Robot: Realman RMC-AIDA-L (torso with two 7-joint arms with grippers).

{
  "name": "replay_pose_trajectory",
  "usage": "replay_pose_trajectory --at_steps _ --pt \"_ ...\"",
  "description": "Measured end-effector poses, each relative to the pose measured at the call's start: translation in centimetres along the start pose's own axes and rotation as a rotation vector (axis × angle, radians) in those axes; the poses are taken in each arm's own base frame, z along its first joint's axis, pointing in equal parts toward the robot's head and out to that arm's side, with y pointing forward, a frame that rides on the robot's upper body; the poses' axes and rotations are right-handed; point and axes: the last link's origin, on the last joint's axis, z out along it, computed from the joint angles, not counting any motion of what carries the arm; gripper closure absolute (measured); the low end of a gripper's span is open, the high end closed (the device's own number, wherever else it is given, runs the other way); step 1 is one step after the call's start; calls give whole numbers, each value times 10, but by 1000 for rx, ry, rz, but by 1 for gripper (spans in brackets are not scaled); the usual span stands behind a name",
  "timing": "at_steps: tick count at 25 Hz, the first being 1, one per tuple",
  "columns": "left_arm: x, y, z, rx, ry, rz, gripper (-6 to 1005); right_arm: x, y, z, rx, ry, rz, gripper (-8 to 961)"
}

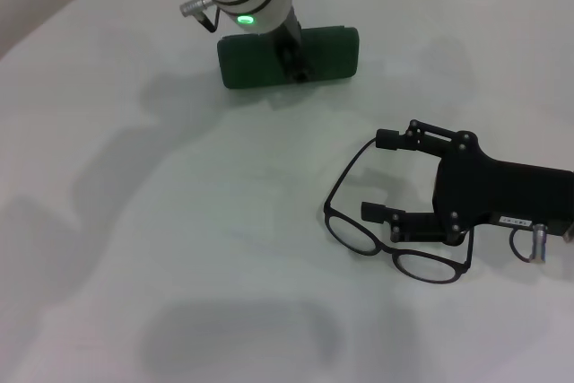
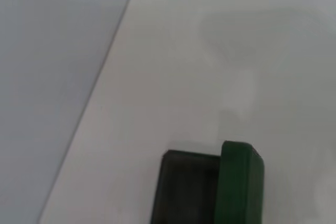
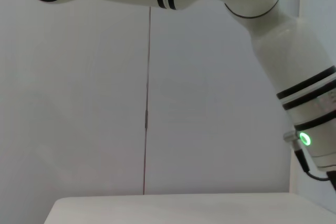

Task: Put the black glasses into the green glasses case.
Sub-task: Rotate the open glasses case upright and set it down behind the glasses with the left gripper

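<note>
black glasses (image 1: 395, 253) below right gripper (image 1: 384, 177) fingers

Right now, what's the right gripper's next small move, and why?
Probably lower the right gripper: its open fingers are above the black glasses lying on the table, while the left gripper is at the green glasses case.

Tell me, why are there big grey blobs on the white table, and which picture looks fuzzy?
In the head view, the grey blobs on the table are soft shadows, probably from the arms; the black glasses look sharp. In the left wrist view, the green glasses case is blurry, likely too close. In the right wrist view, the green light on the left arm glows clearly.
</note>
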Motion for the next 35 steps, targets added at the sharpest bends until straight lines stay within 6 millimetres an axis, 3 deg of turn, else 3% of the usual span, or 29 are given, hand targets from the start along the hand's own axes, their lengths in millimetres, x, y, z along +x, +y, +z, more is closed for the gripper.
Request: replay_pose_trajectory --at_steps 8,25,35 --pt "5 8 -6 -44 12 13 401 0 -1 -4 5 8 -2 113" --pt "-3 35 -18 -223 6 44 402 1 -3 -9 12 18 -2 114" --pt "-4 36 -20 -235 25 35 402 1 -4 -11 12 22 -6 114"
